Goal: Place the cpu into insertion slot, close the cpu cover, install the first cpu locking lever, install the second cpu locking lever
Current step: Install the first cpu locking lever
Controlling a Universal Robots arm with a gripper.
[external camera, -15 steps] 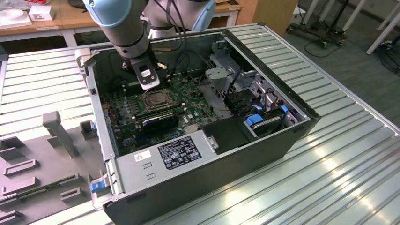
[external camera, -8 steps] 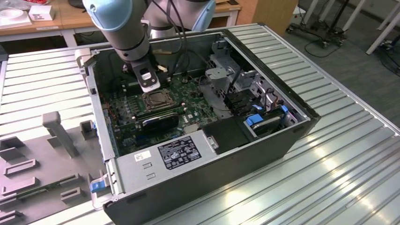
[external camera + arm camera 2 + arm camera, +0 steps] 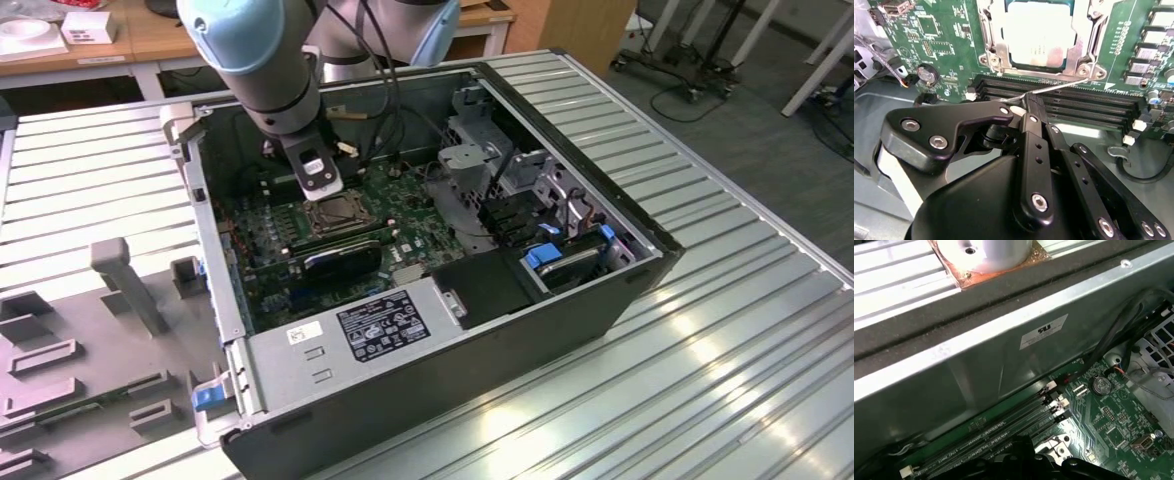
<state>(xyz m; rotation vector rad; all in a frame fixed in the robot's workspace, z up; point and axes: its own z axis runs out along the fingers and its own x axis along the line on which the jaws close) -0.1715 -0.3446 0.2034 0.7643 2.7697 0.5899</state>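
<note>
Cpu cover (image 3: pixel 989 35) lies closed on the insertion slot (image 3: pixel 311 213), with the cpu (image 3: pixel 1040 37) seated inside; just beside the slot the end effector (image 3: pixel 1031 104) looks clenched, empty, against a locking lever (image 3: pixel 1064 87); lever installation is in hand, I judge, calling for a push under its catch.

Arm (image 3: pixel 254 60) reaching steeply down, jaws pinched together
</note>
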